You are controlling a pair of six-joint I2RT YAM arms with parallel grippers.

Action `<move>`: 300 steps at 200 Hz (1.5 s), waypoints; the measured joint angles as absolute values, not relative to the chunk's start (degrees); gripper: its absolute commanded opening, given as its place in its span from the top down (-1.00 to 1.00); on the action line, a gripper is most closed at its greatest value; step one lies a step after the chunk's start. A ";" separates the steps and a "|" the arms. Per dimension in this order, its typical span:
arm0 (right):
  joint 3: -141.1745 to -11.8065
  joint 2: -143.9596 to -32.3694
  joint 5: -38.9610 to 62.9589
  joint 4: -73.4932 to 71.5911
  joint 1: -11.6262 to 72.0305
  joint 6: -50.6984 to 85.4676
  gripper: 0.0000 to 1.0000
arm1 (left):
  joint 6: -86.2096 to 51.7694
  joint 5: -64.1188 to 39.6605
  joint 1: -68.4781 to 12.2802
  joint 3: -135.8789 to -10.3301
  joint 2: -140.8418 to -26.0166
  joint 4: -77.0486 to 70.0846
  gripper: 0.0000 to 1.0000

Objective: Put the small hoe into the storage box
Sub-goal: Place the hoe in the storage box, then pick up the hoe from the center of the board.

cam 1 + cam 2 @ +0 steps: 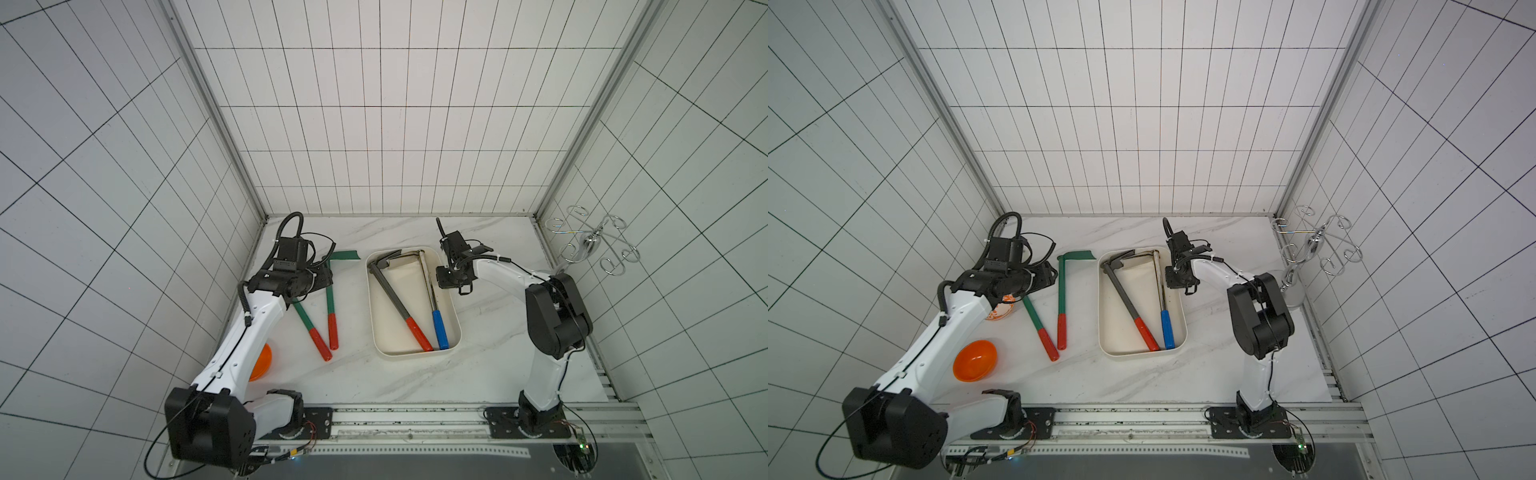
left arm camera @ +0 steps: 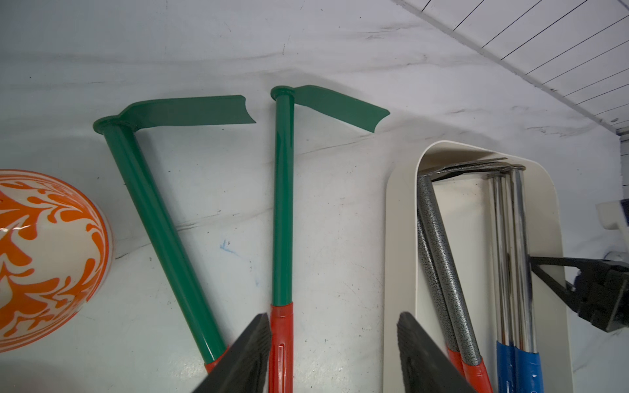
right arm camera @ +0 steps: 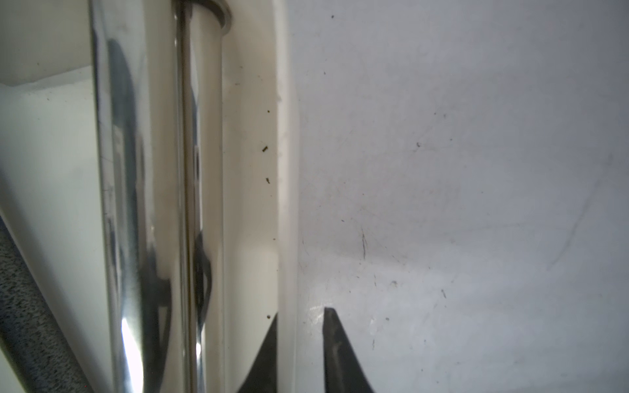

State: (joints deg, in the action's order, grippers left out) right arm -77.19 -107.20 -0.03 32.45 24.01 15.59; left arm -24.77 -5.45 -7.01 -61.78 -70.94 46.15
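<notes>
Green-painted steel small hoe (image 2: pixel 283 204), red-gripped, lay on the table just beside the storage box (image 2: pixel 401 221), outside it. A second green hoe (image 2: pixel 160 224) lay farther from the box; which of the two was meant could not be settled. Both were judged rigid, head-heavy and slick along the painted shaft, so the moulded red grip, or the shaft next to it, seemed the surest hold. Left gripper (image 2: pixel 333 320) hung spread and empty between the nearer hoe's grip and the box. Right gripper (image 3: pixel 301 313) pinched the box wall away from the hoes. Only the right wrist view showed fingers astride that wall. Only the left wrist view showed both green blades; the arm hid one in both top views.
</notes>
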 measured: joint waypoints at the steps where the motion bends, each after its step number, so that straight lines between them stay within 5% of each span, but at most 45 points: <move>1: -77.19 -107.07 -0.12 32.45 23.99 15.64 0.34 | -24.73 -5.39 -7.01 -61.78 -71.07 46.15 -0.31; 139: -77.30 -93.58 -2.87 38.92 23.38 15.20 0.22 | -23.75 -2.79 -7.01 -63.75 -87.24 46.33 -0.39; 300: -77.23 -90.15 -1.52 39.99 23.22 14.96 0.24 | -24.62 -3.31 -7.46 -64.34 -100.51 40.23 -0.21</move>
State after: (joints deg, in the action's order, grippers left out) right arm -77.23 -90.15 -1.52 39.99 23.22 14.96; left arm -24.62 -3.31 -7.46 -64.34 -100.51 40.23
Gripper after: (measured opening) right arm 0.384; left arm 0.615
